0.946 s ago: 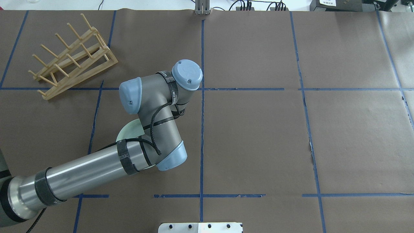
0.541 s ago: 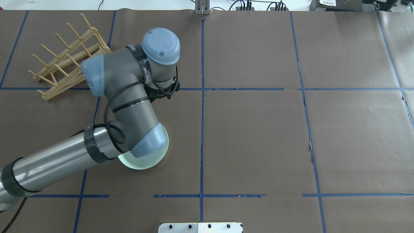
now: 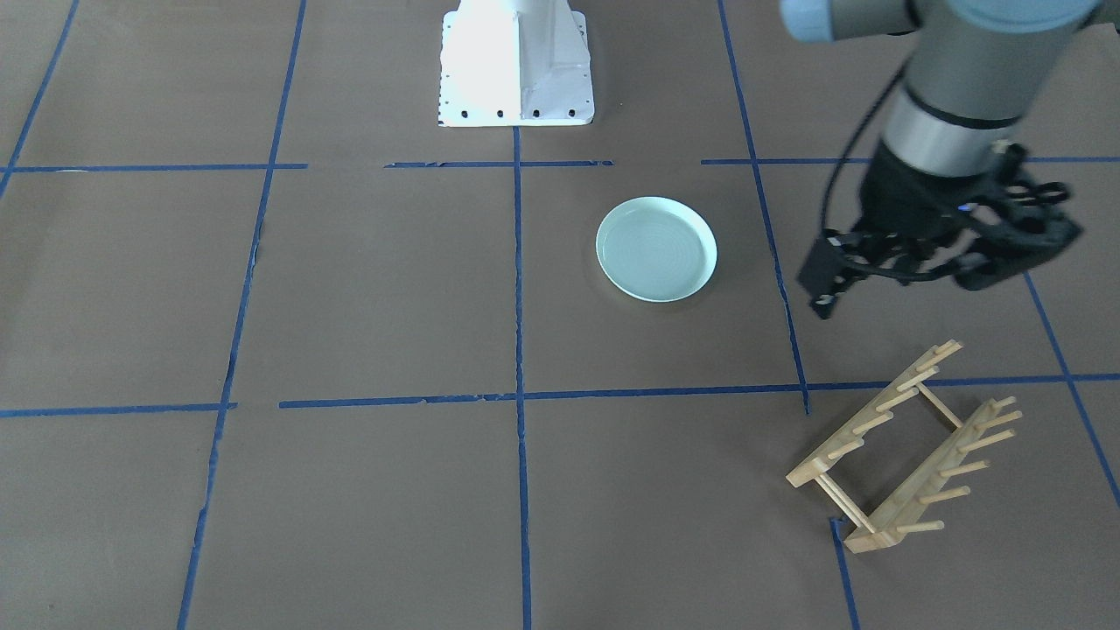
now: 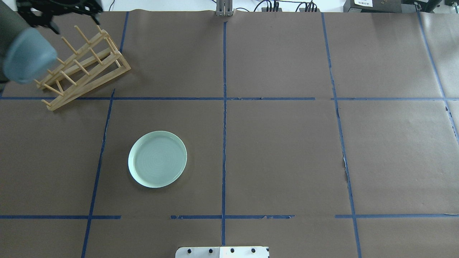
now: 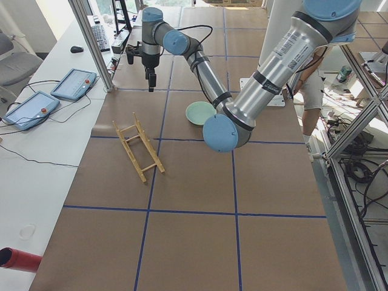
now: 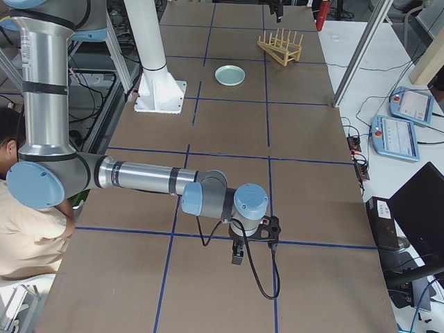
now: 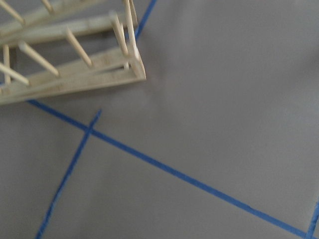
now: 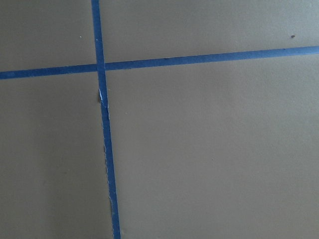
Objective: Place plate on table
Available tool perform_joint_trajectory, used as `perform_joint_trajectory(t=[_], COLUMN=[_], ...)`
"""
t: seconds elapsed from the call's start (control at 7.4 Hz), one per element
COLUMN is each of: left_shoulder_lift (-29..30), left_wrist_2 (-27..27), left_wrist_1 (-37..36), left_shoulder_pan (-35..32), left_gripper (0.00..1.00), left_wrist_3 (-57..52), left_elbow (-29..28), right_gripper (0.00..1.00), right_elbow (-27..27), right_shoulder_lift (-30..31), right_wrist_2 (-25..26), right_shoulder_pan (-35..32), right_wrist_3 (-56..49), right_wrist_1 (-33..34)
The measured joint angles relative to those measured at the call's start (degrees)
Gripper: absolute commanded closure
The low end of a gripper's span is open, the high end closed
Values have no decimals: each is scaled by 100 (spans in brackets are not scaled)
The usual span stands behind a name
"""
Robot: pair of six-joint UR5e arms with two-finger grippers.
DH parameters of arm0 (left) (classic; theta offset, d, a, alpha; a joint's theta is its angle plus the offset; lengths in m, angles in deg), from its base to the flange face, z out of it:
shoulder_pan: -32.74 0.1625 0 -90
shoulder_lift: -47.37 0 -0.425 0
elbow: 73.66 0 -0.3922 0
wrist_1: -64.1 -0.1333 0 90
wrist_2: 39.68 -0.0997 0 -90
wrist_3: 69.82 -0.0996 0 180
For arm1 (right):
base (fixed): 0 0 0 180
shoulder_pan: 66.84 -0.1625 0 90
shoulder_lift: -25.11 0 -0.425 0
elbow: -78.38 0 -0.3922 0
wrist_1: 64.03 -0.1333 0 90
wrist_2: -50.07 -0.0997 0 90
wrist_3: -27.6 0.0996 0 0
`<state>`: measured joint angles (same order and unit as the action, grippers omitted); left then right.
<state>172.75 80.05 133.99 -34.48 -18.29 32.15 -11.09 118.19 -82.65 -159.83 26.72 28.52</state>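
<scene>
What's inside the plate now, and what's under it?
The plate is empty: only its faint rings show. It lies flat on the table; the patch of paper beneath it is covered.

- The plate [image 4: 157, 163] looks like glazed ceramic: pale mint, smooth, softly glossy, with faint rings in the glaze.
- The surface [image 4: 279, 150] is brown paper, matt and slightly creased, torn here and there along the seams.
- The tape lines [image 4: 224, 125] are blue and matt, with ragged edges in places.
- The rack [image 4: 84, 70] is light bare wood, dull and unvarnished in look.
- The left arm [image 3: 954, 96] has a satin metal sleeve, matt grey housing and smooth blue-grey plastic caps.
- The robot base [image 3: 516, 61] looks like white painted metal, smooth with a slight sheen.
</scene>
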Motion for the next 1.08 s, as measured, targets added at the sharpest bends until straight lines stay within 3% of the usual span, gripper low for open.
perform_joint_trajectory(t=[0.27,0.54,0.81,1.08], left_shoulder_lift=[-951,-1727,-2876,-3495], left_wrist_2=[339,521,1105,1652], left_wrist_1=[48,503,1397,1879], left_shoulder_pan=[-1534,-2703,-3017,-3045], left_gripper=[0,0,0,0], left_wrist_3=[-3052,-5378,-5816,-5695], left_elbow=[-284,-1146,-1525,-1531], right_gripper=[0,0,0,0], right_elbow=[2,4,7,6], right_shoulder_lift=[0,0,0,0], right_wrist_2=[0,0,0,0], right_shoulder_pan=[0,0,0,0], right_wrist_3=[0,0,0,0], right_wrist_1=[0,0,0,0])
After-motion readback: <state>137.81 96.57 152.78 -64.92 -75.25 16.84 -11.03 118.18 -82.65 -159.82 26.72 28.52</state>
